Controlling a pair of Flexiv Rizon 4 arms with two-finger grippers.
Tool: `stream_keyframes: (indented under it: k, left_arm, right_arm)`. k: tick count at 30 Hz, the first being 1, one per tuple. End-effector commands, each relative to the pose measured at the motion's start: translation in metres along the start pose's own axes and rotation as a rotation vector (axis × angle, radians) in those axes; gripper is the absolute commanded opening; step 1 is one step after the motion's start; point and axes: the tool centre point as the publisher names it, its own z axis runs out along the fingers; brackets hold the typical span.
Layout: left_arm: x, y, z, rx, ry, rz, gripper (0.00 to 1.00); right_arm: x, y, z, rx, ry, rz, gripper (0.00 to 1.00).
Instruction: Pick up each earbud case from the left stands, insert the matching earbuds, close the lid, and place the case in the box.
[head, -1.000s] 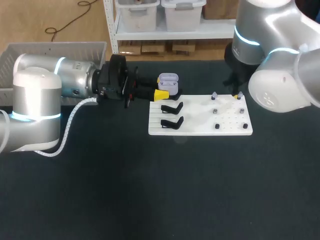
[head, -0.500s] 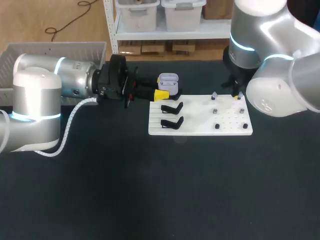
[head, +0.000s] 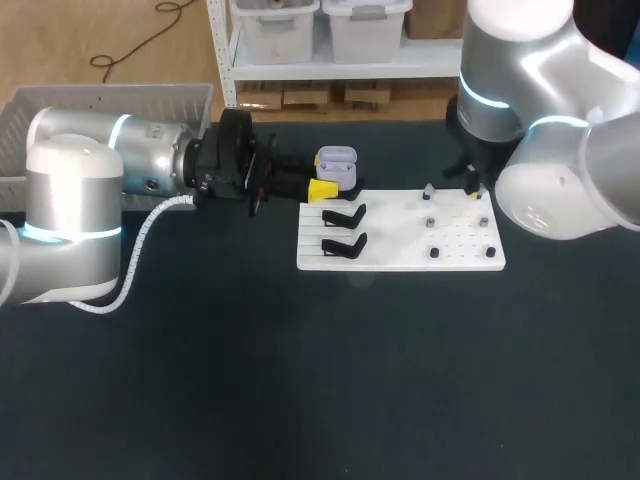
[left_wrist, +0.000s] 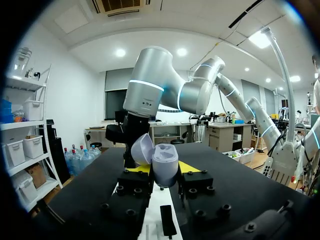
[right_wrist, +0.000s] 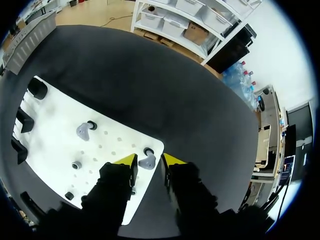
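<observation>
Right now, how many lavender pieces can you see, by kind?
Earbud case: 1
Earbuds: 2
Total: 3

**Colour record: tabletop items**

Tabletop (head: 300, 380): plain black. Board (head: 400, 258): white, with a grid of small holes (pegs dark). Stands (head: 344, 215): black. Earbud case (head: 336, 163): pale lavender. Earbuds (right_wrist: 83, 131): light grey. Left tool (left_wrist: 164, 170), right tool (right_wrist: 149, 160): black bodies, yellow tips. Left arm (head: 80, 190), right arm (head: 520, 60): silver, cyan bands. Box (head: 100, 100): pale grey.
</observation>
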Motion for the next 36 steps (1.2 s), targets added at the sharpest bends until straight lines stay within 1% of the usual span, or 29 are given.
stream_keyframes:
  k: [1, 3, 6, 7, 9, 12, 17, 21, 25, 27, 29, 31, 36]
  left_arm:
    - [0.0, 0.001, 0.0, 0.003, 0.001, -0.001, 0.0]
    - [0.0, 0.001, 0.0, 0.003, 0.001, -0.001, 0.0]
    - [0.0, 0.001, 0.0, 0.003, 0.001, -0.001, 0.0]
    - [0.0, 0.001, 0.0, 0.003, 0.001, -0.001, 0.0]
    - [0.0, 0.001, 0.0, 0.003, 0.001, -0.001, 0.0]
    - [0.0, 0.001, 0.0, 0.003, 0.001, -0.001, 0.0]
    - [0.0, 0.001, 0.0, 0.003, 0.001, -0.001, 0.0]
    - [0.0, 0.001, 0.0, 0.003, 0.001, -0.001, 0.0]
    - [0.0, 0.001, 0.0, 0.003, 0.001, -0.001, 0.0]
    - [0.0, 0.001, 0.0, 0.003, 0.001, -0.001, 0.0]
    - [0.0, 0.001, 0.0, 0.003, 0.001, -0.001, 0.0]
    - [0.0, 0.001, 0.0, 0.003, 0.001, -0.001, 0.0]
    - [0.0, 0.001, 0.0, 0.003, 0.001, -0.001, 0.0]
  right_arm:
    - [0.002, 0.0, 0.001, 0.004, -0.007, 0.001, 0.25]
    - [0.002, 0.0, 0.001, 0.004, -0.005, 0.0, 0.22]
    - [0.002, 0.0, 0.002, 0.002, -0.002, 0.0, 0.1]
    - [0.002, 0.0, 0.002, 0.002, -0.001, -0.001, 0.07]
    - [0.002, 0.001, 0.002, 0.0, 0.002, -0.001, 0.06]
    - [0.002, 0.001, 0.002, -0.002, 0.004, -0.001, 0.0]
    - [0.002, 0.0, -0.002, -0.006, -0.003, 0.005, 0.0]
    - [0.001, -0.001, -0.012, -0.01, -0.014, 0.014, 0.0]
    - [0.0, -0.001, -0.035, -0.026, -0.02, 0.025, 0.0]
    - [0.001, 0.0, -0.048, -0.038, -0.001, 0.026, 0.0]
    - [0.001, 0.002, -0.066, -0.067, 0.001, 0.035, 0.0]
    - [0.001, 0.007, -0.084, -0.077, 0.012, 0.029, 0.0]
    - [-0.003, 0.018, -0.131, -0.105, 0.072, 0.009, 0.0]
